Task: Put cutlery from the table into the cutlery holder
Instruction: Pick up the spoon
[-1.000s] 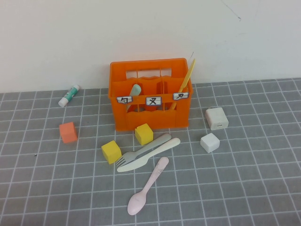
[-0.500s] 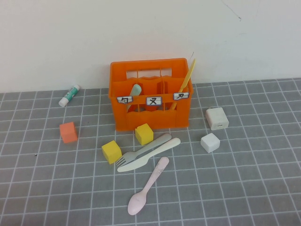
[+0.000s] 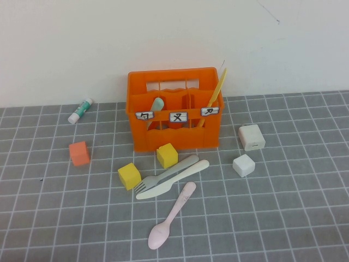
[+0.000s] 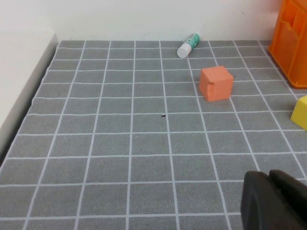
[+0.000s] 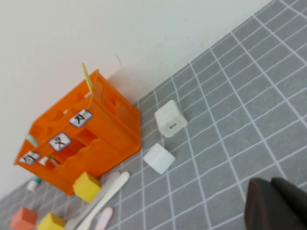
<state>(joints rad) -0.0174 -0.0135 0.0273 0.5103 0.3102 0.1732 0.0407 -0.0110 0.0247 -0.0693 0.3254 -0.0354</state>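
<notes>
Between picks: mint spoon (image 3: 157,103) and yellow knife (image 3: 217,94) stand in the cutlery holder (image 3: 173,114). Fork (image 3: 165,174), cream knife (image 3: 173,179), pink spoon (image 3: 172,215) lie on worktop (image 3: 283,207). Left pincer (image 4: 276,201) and right pincer (image 5: 276,203) pressed together, left still, right moving. Next I'd spread one over the pink spoon.

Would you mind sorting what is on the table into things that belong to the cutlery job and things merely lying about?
Job: cutlery holder, yellow knife and mint-green spoon already inside it; grey fork, cream-white knife, pink spoon on the table.

Lying about: two yellow cubes, orange cube, two white cubes, glue stick.
</notes>
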